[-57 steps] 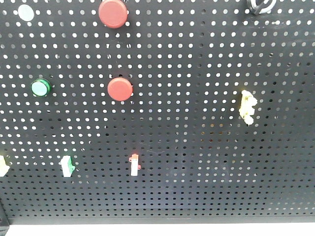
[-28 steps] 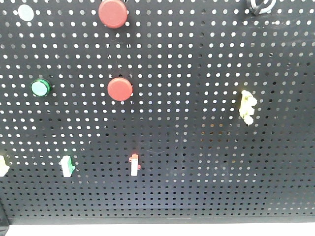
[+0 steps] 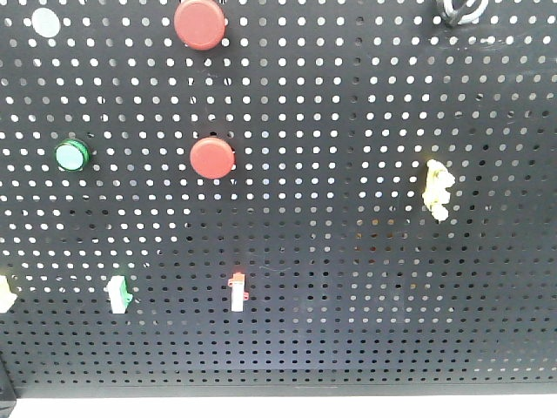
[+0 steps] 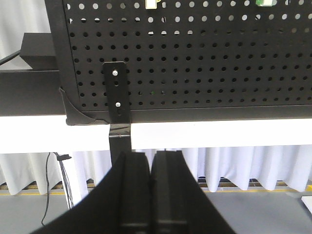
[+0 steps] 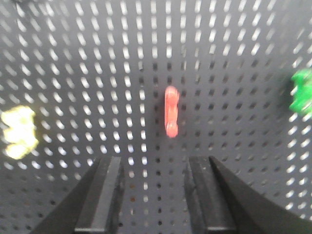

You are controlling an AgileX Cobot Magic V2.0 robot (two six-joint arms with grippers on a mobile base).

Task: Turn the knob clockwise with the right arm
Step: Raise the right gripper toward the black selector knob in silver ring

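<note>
R tool [image 5: 153,163]: fingers spread, nothing between them, pointed square at the pegboard [image 3: 348,261]. The red toggle [image 5: 171,111] sits just above the gap, with the yellow switch [image 5: 18,131] off to one side and the green switch [image 5: 302,90] to the other. R wrist view is blurry, so can't tell standoff from the board. Spread makes sense imo: ready to straddle a round rim.

Target knob [image 3: 456,9] is at the very top edge of the front view, towards the right corner and half cropped. Only the silvery ring + a bit of dark centre show. It's not in the R wrist view, so the tool isn't lined up on it yet. Approach phase, no contact.

L tool [image 4: 151,156]: fingers pressed together, empty, low under the board's bottom edge near the mounting bracket [image 4: 117,92]. Prob kept out of the way.

Room: bare perforated panel below + beside the knob. Nearest fitting is the yellow switch, well below. Can't see what's above.
</note>
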